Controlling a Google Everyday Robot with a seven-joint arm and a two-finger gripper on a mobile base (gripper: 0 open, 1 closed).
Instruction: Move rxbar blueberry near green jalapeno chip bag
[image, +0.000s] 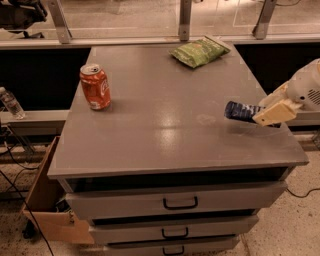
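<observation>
Claw, far rt, grips rxbar blueberry; long axis L-R, free end left.

An orange soda can stands upright on the grey drawer cabinet.

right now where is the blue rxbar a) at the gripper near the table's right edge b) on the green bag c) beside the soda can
a: the rxbar blueberry is at the gripper by the right edge, far from the green jalapeno chip bag
</observation>
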